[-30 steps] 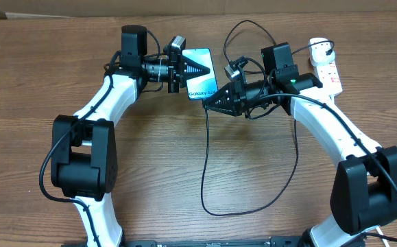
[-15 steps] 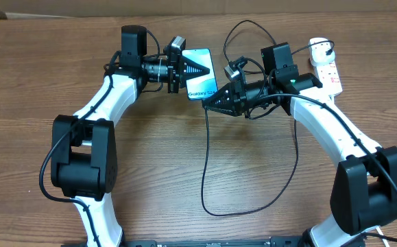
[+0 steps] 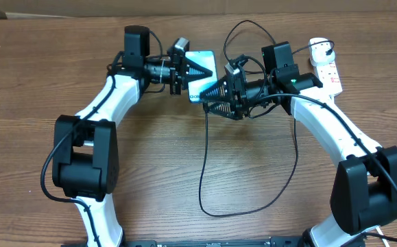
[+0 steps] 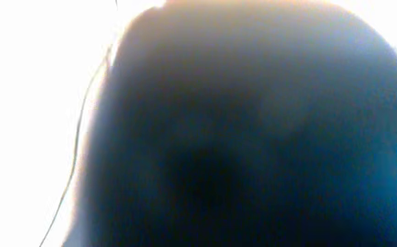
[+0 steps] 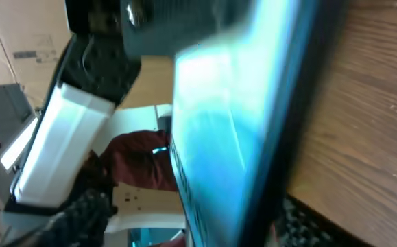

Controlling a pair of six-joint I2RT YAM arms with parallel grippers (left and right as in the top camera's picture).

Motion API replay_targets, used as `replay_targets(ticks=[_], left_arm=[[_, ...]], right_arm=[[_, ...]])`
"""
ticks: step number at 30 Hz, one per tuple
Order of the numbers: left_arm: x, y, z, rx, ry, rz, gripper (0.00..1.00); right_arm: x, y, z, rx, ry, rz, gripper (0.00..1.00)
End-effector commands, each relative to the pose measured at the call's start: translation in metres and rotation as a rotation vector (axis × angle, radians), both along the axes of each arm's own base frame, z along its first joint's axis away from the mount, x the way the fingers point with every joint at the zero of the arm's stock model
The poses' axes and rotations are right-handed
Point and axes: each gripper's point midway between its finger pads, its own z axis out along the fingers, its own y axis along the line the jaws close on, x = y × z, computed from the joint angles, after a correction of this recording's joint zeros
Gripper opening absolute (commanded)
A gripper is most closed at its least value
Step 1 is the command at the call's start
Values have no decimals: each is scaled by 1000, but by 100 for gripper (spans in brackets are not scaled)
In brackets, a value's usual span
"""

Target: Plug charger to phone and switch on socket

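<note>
So the wooden table [image 3: 150,165] takes up the whole shot, with the left arm [image 3: 109,99] and right arm [image 3: 328,127] both reaching in toward the far middle. The charger [image 3: 203,158] is that thin black cable. It drops from the spot where the arms meet, runs toward the near edge, curls round in a big loop on the wood and climbs back up by the right arm. Its tip is hidden under the grippers, so no telling where it sits.

The socket [image 3: 332,74] lies at the far right, just beyond the right arm, with a plug stuck in its far end.

The phone [image 3: 199,84] is at the far middle, screen lit cyan, and the right wrist camera shows it tipped up off the table. The left gripper [image 3: 197,68] is clamped tight on its left side. The right gripper [image 3: 210,96] is right at the phone's near right corner with its jaws spread wide. Whether they touch the phone is hard to say. The left wrist camera is just a dark blue blur.
</note>
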Motion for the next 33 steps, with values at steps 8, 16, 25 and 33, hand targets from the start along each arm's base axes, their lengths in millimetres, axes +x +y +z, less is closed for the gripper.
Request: replay_targets(ticks=[8, 16, 25, 33], left_arm=[[-10, -6, 11, -28, -37, -45, 4], [21, 11, -4, 56, -121, 103, 4], [41, 30, -55, 310, -181, 254, 4], [40, 43, -93, 526, -255, 273, 4]], right_arm=[[7, -7, 6, -5, -30, -26, 90], [28, -52, 0, -22, -22, -136, 96], [47, -126, -22, -127, -29, -303, 97], [59, -180, -35, -208, -54, -428, 97]])
